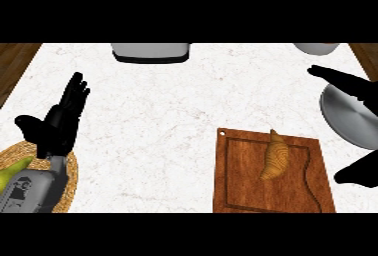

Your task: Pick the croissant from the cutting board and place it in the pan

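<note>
A golden croissant (273, 156) lies on the far half of the brown wooden cutting board (238, 192), near the counter's front. Right of the board, at the view's edge, sits the grey round pan (345, 119). My right hand (347, 81) comes in from the right edge, spread open: straight fingers reach over the pan's far rim, and its thumb (359, 173) shows below the pan, beside the board's right edge. It touches neither the croissant nor anything I can make out. My left hand (60, 120) rests open at the far left, fingers up.
A grey appliance (151, 52) stands at the back centre, and a white bowl (317, 47) at the back right. A woven mat (68, 187) with a green fruit (15, 172) lies under my left forearm. White marble stretches between the left hand and the board.
</note>
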